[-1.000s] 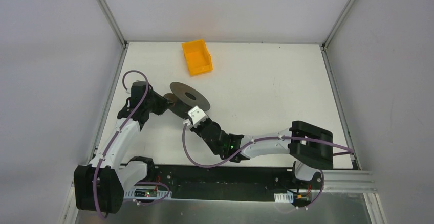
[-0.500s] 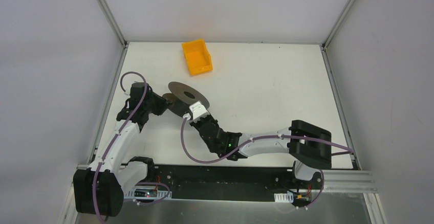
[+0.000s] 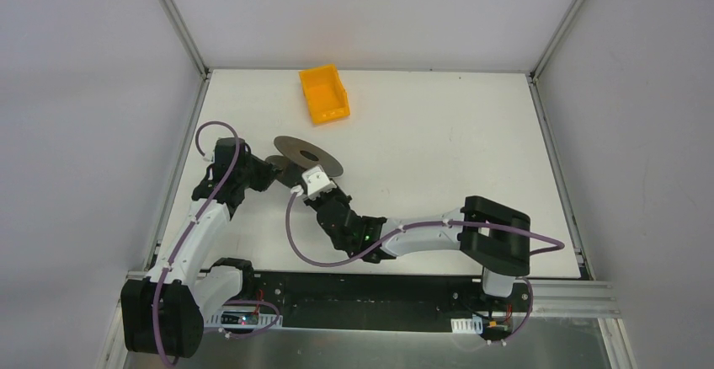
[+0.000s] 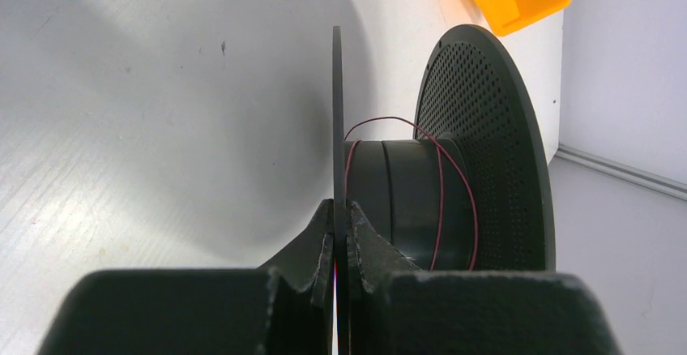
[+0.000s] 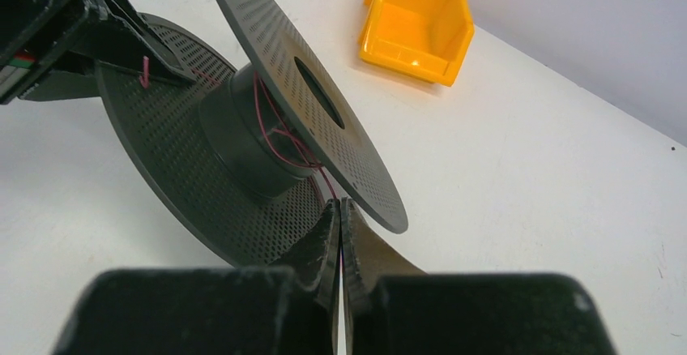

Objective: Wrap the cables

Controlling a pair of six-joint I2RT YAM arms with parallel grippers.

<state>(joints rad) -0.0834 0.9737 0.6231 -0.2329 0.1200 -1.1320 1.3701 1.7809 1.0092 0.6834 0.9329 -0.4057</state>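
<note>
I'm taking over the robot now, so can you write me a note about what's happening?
Left gripper: shut on the rim of one flange of the black spool, holding it tilted.
Right gripper: shut at the other flange's edge. The thin red wire runs into its fingertips and looks pinched.
Done: a few loose turns of wire sit on the spool's core.
Left: wind on the rest and tighten the slack loops; how much remains is not visible.
Orange bin: farther back, apart from the spool.

You are looking at a white table (image 3: 438, 150) carrying an orange bin (image 3: 324, 93) at eleven o'clock; a black spool (image 3: 295, 146) is tilting at nine o'clock, contact unclear.
</note>
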